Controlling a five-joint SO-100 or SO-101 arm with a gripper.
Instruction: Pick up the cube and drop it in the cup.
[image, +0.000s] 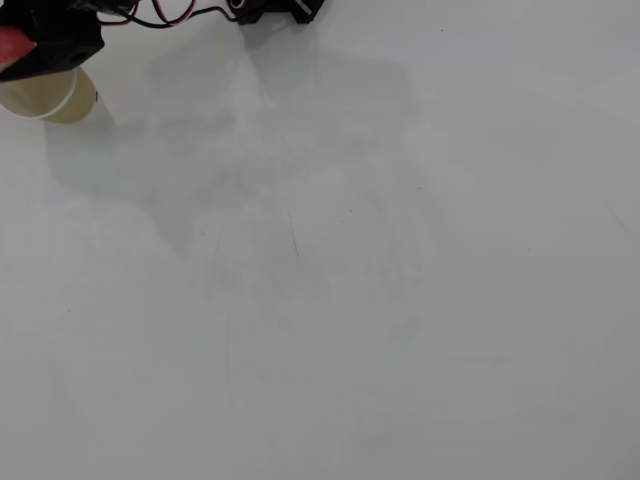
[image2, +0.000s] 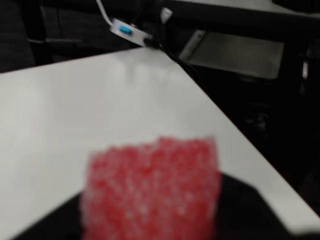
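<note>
Cube (image2: 152, 187) held above the cup (image: 45, 97).
The fingers (image: 15, 45) grip the red cube just over the cup's rim, at the tabletop (image: 350, 300) corner.

A matte black plastic robot arm (image: 60, 40) trails thin red, black and white cables (image: 165, 15) across its top.

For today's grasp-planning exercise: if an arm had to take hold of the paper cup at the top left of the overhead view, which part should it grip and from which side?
Probably the cup is best gripped across its pale outer wall, just below the round rim, coming from the right in the overhead view. That side shows bare table. The gripper, holding the red cube, covers the cup's upper left, so its mouth is largely hidden.
</note>
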